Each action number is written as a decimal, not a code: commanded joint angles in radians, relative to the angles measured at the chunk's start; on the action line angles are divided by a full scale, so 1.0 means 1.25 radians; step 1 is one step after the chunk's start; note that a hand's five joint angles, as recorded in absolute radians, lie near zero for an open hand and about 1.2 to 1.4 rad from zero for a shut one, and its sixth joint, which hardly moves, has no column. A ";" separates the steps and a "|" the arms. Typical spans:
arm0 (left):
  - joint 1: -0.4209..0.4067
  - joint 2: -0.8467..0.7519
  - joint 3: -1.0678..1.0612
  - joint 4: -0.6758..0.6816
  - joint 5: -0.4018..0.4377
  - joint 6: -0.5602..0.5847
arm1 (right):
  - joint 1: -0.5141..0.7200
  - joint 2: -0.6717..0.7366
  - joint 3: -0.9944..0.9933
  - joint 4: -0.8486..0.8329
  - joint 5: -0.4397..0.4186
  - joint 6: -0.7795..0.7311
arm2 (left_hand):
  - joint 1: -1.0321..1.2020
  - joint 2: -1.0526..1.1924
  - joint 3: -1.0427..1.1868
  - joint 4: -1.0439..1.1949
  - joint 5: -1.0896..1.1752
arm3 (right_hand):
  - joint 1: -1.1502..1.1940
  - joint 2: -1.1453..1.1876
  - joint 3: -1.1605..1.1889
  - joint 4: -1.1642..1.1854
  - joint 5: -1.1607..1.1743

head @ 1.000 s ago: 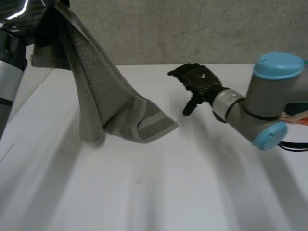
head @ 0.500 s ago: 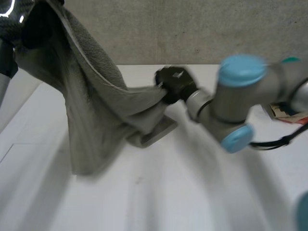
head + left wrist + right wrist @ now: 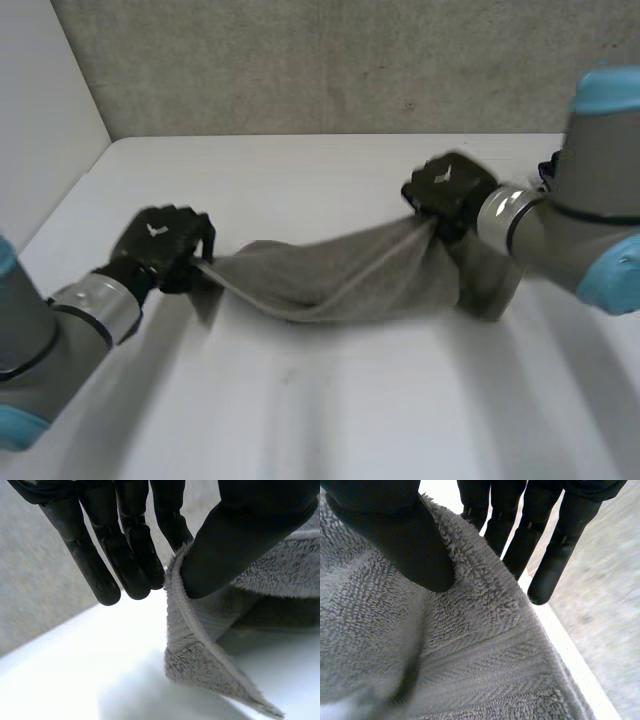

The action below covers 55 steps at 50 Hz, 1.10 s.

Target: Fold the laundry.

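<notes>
Grey terry towel (image 3: 340, 285) hangs stretched in a shallow sag between the two hands, low over the white table (image 3: 330, 420) beneath it. I cannot tell whether its middle touches the top. The left hand (image 3: 160, 243) is at the towel's left end and clamped on it. In the left wrist view the thumb (image 3: 240, 535) pins the hemmed edge against the fingers (image 3: 137, 555), and the corner hangs below the pinch toward the table. The right hand (image 3: 450, 190) is at the towel's right end, likewise clamped. In the right wrist view its thumb (image 3: 395, 535) presses into the pile on one side, with the straight fingers (image 3: 560, 550) behind the edge. Beyond that grip a flap of towel drops to the table. A grey concrete wall (image 3: 330, 60) stands behind the towel.
</notes>
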 commanded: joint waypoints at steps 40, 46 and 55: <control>-0.030 -0.004 0.021 0.020 -0.058 -0.003 | -0.172 0.057 0.077 -0.084 0.051 0.208 | 0.199 0.158 0.160 0.155 0.171 | -0.273 -0.322 -0.326 -0.336 -0.299; -0.028 0.003 0.025 0.016 -0.066 0.002 | -0.175 0.037 0.091 -0.116 0.059 0.216 | 0.199 0.158 0.160 0.155 0.171 | 0.222 0.173 0.169 0.159 0.197; 0.010 0.201 0.047 -0.007 -0.065 0.002 | -0.191 -0.301 0.086 -0.087 0.050 0.197 | 0.199 0.158 0.160 0.155 0.171 | 0.222 0.173 0.169 0.159 0.197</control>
